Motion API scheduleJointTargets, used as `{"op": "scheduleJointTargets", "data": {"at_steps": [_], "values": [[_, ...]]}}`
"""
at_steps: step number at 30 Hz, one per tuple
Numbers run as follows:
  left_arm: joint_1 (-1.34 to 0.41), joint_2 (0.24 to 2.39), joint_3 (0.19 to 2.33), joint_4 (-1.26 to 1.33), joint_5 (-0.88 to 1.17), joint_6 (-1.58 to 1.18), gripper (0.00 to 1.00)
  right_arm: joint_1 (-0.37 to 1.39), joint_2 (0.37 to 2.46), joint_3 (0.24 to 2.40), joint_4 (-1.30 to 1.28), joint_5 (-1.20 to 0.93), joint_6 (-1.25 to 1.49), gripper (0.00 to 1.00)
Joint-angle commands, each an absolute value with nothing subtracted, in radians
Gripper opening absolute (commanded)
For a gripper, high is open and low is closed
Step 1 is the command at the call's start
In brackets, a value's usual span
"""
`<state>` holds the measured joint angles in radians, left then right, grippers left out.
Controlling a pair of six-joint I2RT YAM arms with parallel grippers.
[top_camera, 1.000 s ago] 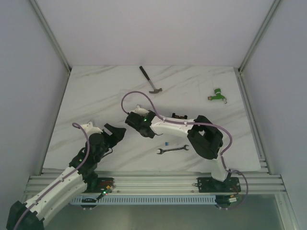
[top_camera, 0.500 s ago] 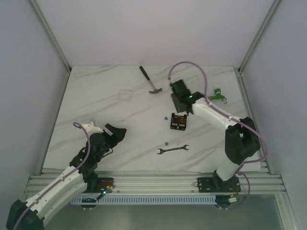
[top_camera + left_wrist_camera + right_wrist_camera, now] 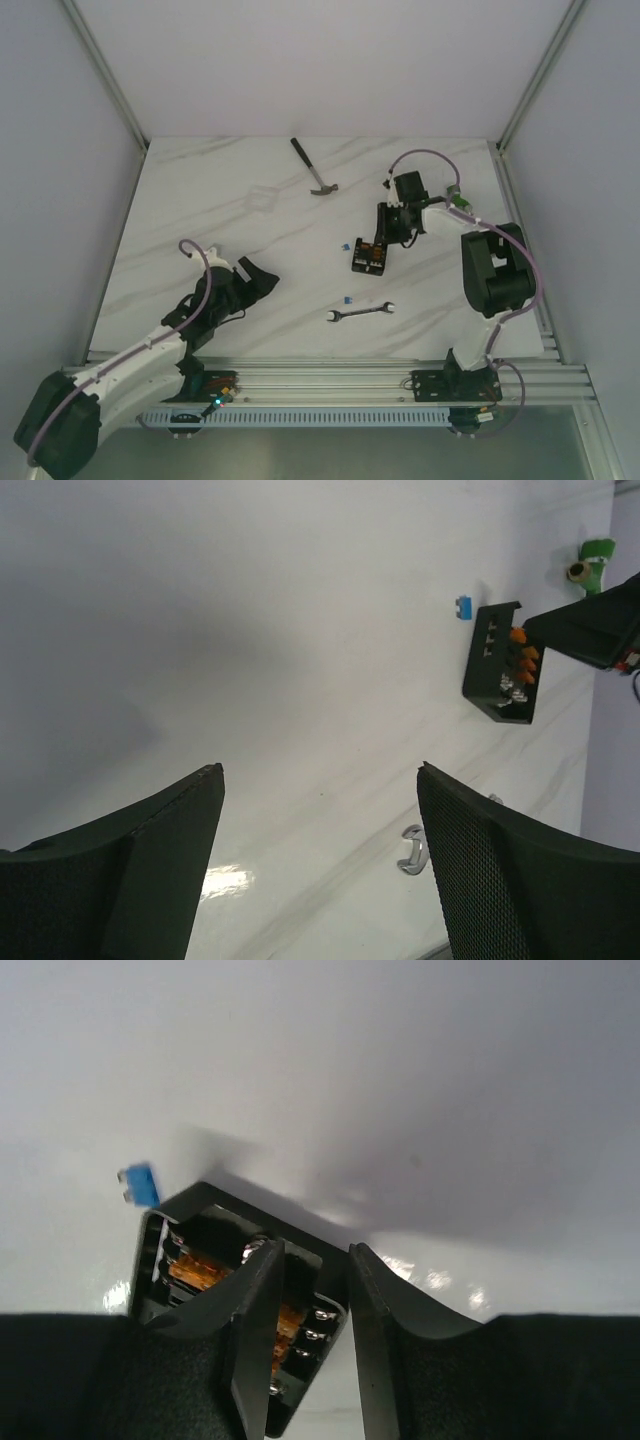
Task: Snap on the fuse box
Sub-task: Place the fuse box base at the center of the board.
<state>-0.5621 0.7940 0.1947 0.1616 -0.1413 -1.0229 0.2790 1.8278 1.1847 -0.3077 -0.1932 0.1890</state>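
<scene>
Bright, even, diffuse light fills the top view. The white tabletop (image 3: 200, 240) carries only faint, soft-edged shadows under the arms, and detail stays sharp. In the left wrist view a broad grey shadow dims the tabletop at left. A small glare patch sits low between the dark, soft-focus jaws of the left gripper (image 3: 320, 780). In the right wrist view the fuse box (image 3: 205, 1210) throws a soft shadow up and right, bright specks glint beside it, and the jaws of the right gripper (image 3: 312, 1260) are blurred and nearly black.

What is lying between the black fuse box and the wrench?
A tiny loose blue fuse lies there, close to the wrench and apart from the fuse box. The top view shows it.
</scene>
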Motion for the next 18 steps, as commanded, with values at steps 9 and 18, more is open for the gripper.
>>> {"op": "scheduleJointTargets", "data": {"at_steps": [9, 18], "values": [[-0.579, 0.993, 0.303, 0.297, -0.038, -0.981, 0.86, 0.359, 1.592, 0.955, -0.233, -0.462, 0.331, 0.40], [-0.579, 1.030, 0.308, 0.292, -0.058, -0.974, 0.88, 0.587, 1.437, 1.017, -0.472, -0.221, 0.096, 0.51]]}}
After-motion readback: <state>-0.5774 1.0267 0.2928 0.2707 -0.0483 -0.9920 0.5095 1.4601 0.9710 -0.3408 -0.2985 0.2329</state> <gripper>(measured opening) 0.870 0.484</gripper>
